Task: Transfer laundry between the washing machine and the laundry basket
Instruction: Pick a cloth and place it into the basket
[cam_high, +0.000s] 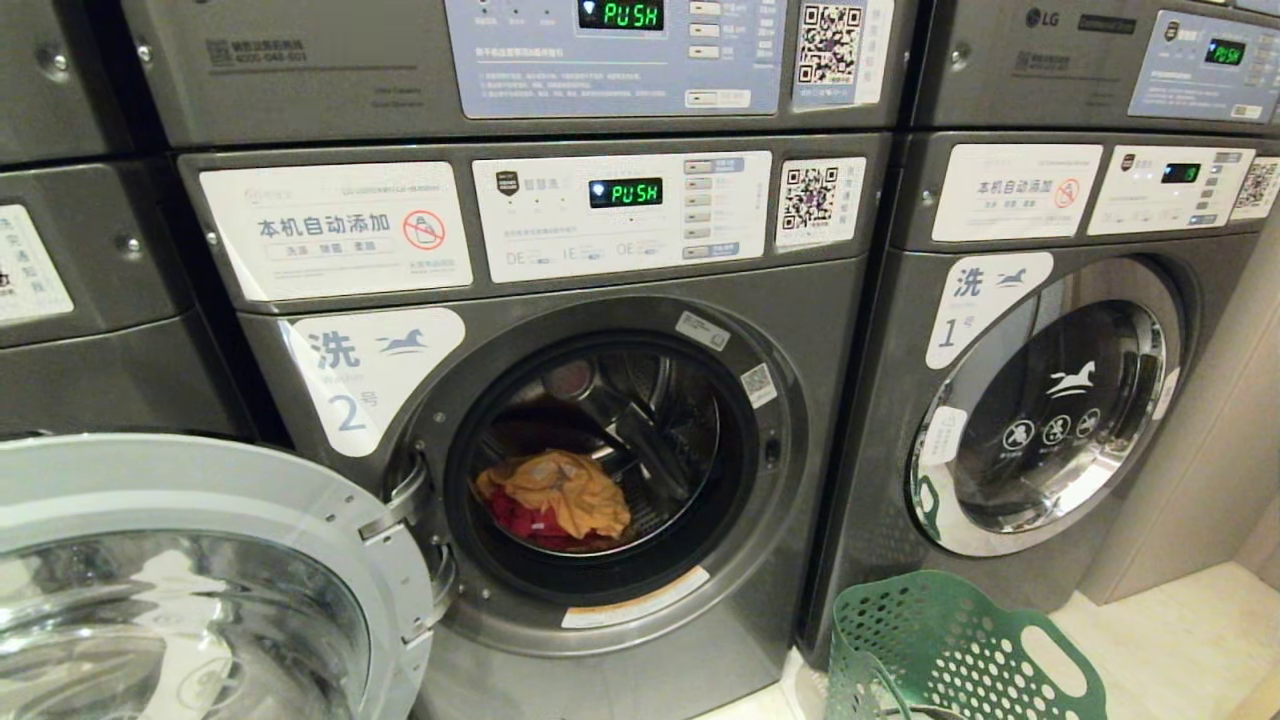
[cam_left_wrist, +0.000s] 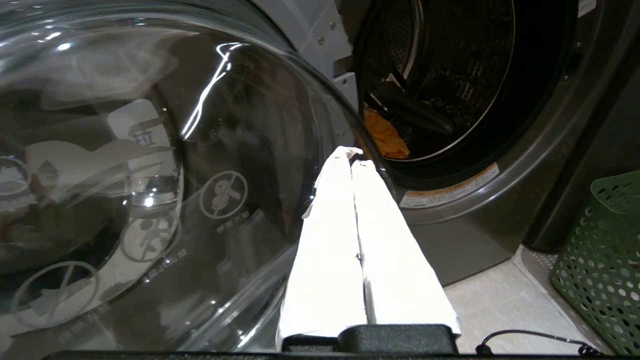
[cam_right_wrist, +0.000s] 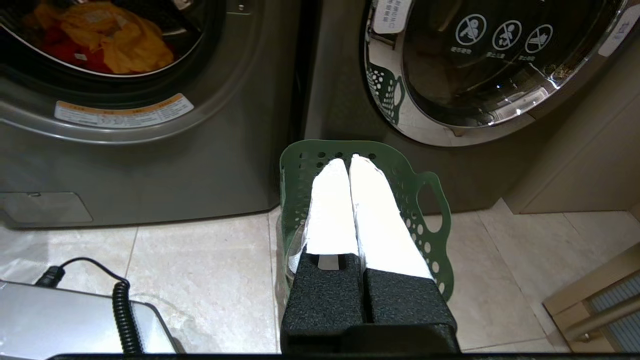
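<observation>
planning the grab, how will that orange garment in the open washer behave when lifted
The orange garment lies crumpled in folds, so it will likely hang limp and drape. It rests on red clothing, which may drag along. Probably light, unless wet.

I see even, dim indoor light; glare streaks the open round glass washer door (cam_left_wrist: 150, 165), both white end effector fingers (cam_right_wrist: 370, 215) blow out, and the drum's dark interior (cam_high: 600, 440) loses detail.

tiled floor (cam_right_wrist: 200, 270) | green laundry basket (cam_high: 960, 650); washing machines (cam_high: 620, 560)
</observation>
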